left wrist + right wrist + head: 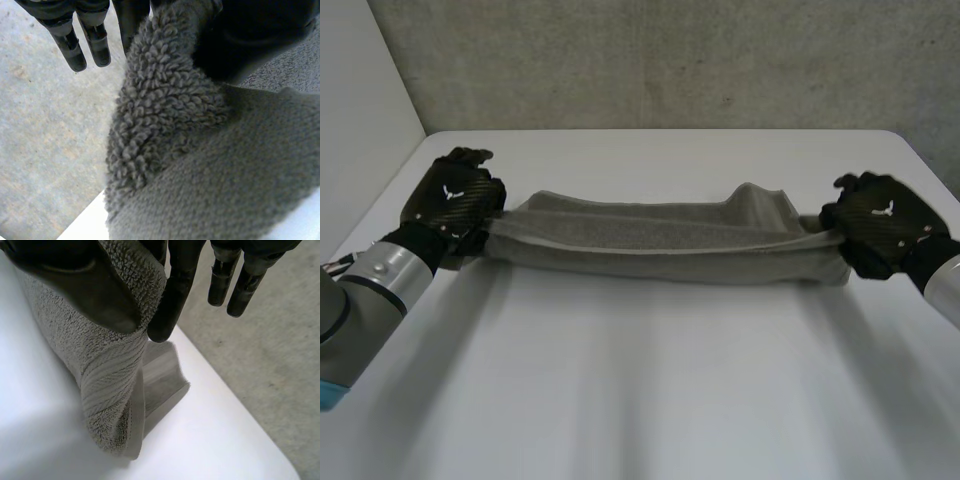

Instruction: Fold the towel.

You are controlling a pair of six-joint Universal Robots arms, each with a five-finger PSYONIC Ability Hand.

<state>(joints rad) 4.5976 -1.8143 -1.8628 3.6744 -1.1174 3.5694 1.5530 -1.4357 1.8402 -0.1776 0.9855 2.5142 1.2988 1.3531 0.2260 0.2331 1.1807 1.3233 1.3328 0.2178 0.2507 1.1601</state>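
Between the two hands, the towel [665, 245] stretches as a long band, its lower fold touching the counter [640, 400]. Left hand [452, 200] and right hand [880, 225] each pinch one end between thumb and fingers [175, 295]. One lengthwise fold looks done; crosswise folds probably remain.

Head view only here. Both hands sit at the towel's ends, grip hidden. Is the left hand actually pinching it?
Observer: Yes. In the left wrist view the left hand pinches the towel between thumb and one finger; two other fingers stick out straight, off the cloth.
Operator: Right hand the same?
Observer: Same. In the right wrist view the right hand presses the towel's end with its thumb against a finger, two fingers free.
Operator: That end lifted or down?
Observer: Below that hand the towel hangs doubled, its lower fold resting on the table.
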